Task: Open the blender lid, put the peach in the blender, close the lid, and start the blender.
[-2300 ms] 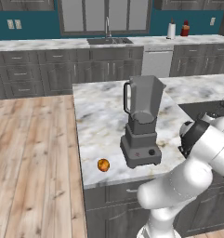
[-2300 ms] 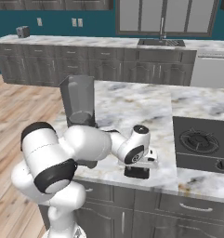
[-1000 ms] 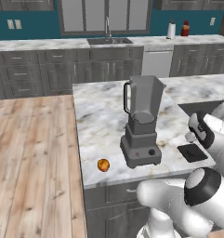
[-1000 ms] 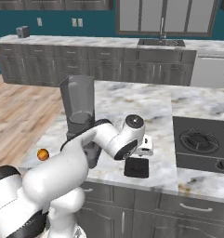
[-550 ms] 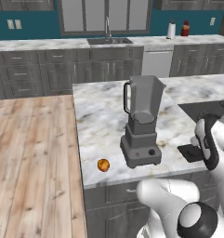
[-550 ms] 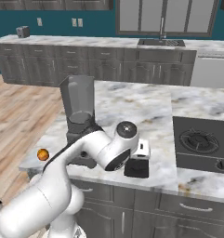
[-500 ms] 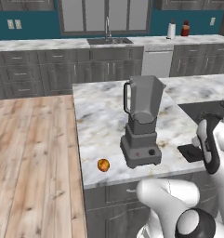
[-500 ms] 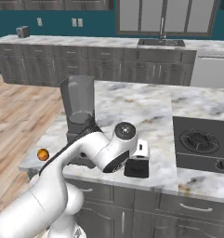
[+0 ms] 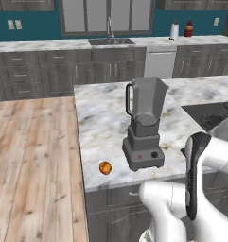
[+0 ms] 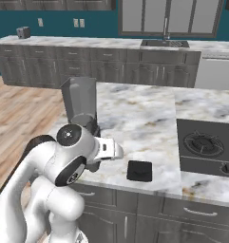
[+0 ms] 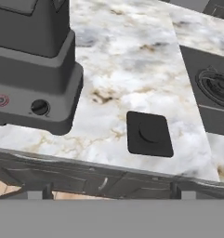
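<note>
Peach [image 9: 105, 168] at lower centre-left of the left base view, on the marble island counter [image 9: 103, 118] near its front edge, left of the blender [image 9: 144, 124] and apart from its base. Jar open at the top. Blender lid [image 10: 139, 171] flat on the same counter at lower centre of the right base view, near the front edge, on the far side of the blender from the fruit; in the hand view at centre-right [image 11: 148, 134], beside the dark base with its knob and red button at left.

Gripper fingers visible in the right base view; by the record, spread wide and, judging from the lid lying free, empty. Wrist seen at lower centre-left of the right base view, between blender and lid, facing toward the lid.

Key relation, as a judgement: peach on the opposite side of the blender base from where the hand looks, so next move likely a swing across or around the blender toward the picture-left counter edge, then a descent from above. Round fruit, no long axis, approach angle free. Risk: rolling off the nearby edge if nudged.

Cooktop [image 10: 205, 147] at right of the right base view, well apart.
</note>
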